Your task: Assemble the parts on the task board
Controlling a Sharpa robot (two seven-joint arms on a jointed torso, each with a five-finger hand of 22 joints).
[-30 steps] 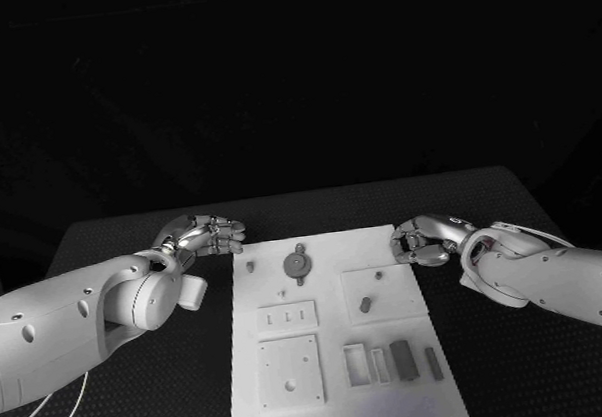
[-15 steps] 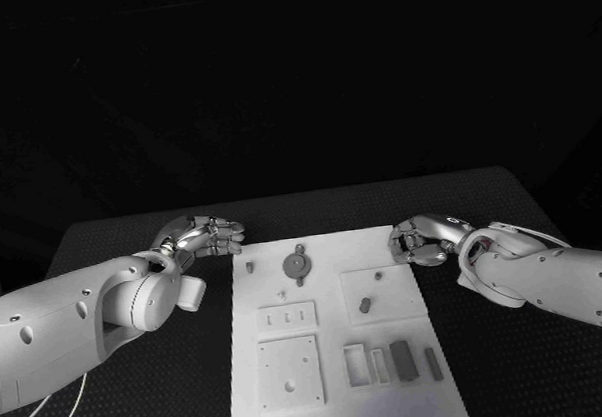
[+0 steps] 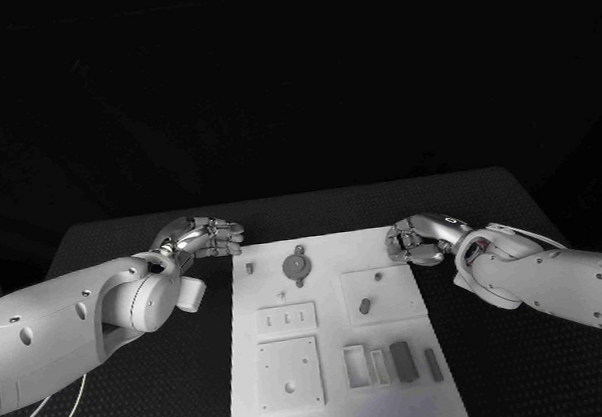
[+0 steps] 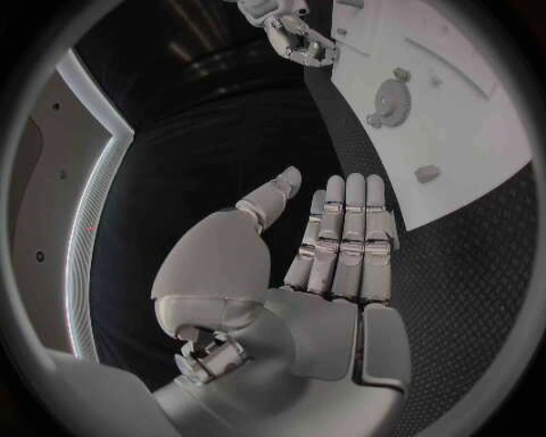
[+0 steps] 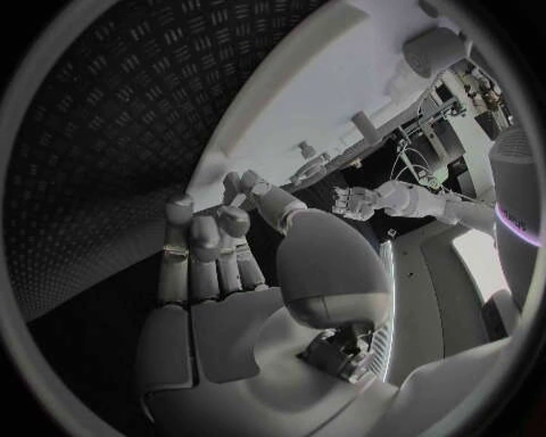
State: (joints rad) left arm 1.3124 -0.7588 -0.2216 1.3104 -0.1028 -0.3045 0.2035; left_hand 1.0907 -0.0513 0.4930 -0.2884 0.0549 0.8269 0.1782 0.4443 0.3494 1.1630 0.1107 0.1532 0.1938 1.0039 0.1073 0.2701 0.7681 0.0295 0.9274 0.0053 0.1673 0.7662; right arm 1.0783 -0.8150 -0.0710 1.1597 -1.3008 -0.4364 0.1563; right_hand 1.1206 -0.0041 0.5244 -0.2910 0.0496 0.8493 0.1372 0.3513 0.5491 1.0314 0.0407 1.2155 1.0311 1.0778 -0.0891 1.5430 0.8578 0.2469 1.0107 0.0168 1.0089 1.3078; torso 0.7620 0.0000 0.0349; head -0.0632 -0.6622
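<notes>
Right now your task board (image 3: 337,335) lies flat in the middle of the black table (image 3: 130,232), with grey parts (image 3: 401,357) lying on it and a round grey piece (image 3: 296,265) near its far end. Your left hand (image 3: 202,237) hovers just beside the board's far left corner, fingers straight and side by side, holding nothing. Your right hand (image 3: 421,239) sits at the far right edge, fingers loosely curled and apart, also holding nothing

left hand (image 4: 330,250) hovering flat over black table (image 4: 217,155), fingers straight and together, holding nothing; lying just beside task board (image 4: 455,146) | right hand (image 4: 298,36) hanging at task board's far edge
</notes>
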